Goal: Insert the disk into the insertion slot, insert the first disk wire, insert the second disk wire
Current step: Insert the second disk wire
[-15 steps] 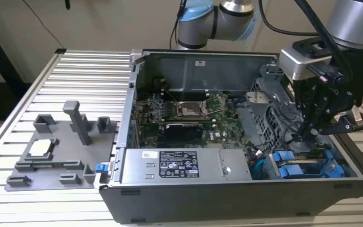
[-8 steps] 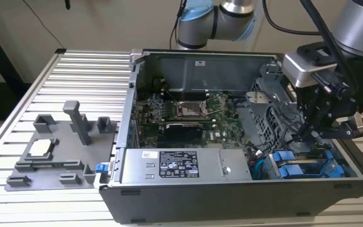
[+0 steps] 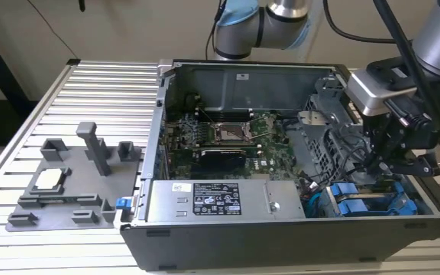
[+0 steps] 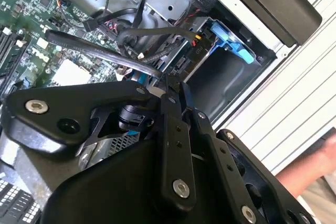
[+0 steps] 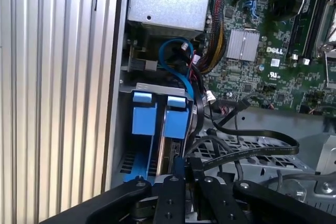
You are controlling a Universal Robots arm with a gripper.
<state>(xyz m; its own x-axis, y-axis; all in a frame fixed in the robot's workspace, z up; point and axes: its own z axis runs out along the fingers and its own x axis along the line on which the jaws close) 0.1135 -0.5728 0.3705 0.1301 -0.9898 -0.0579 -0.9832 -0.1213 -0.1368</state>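
In the exterior view my gripper (image 3: pixel 377 169) reaches down into the open computer case, just above the blue-fitted drive cage (image 3: pixel 323 201). The disk (image 5: pixel 167 153) stands edge-on inside the insertion slot (image 5: pixel 152 86), between two bright blue brackets (image 5: pixel 144 119). In the first wrist view the gripper (image 5: pixel 186 167) hangs directly over the disk's edge. A black flat wire (image 5: pixel 252 148) loops from the cage to the fingertips. In the second wrist view the gripper (image 4: pixel 168 83) looks shut, with the end of that black wire (image 4: pixel 105 51) pinched at its tip.
The grey power-supply box (image 3: pixel 220 200) lies along the case front, and the green motherboard (image 3: pixel 228 137) lies behind it. Coloured wire bundles (image 5: pixel 212 45) crowd the space beside the cage. A grey fixture plate (image 3: pixel 75 183) sits on the ribbed table at the exterior view's left. A blurred hand (image 4: pixel 310 169) shows beyond the case.
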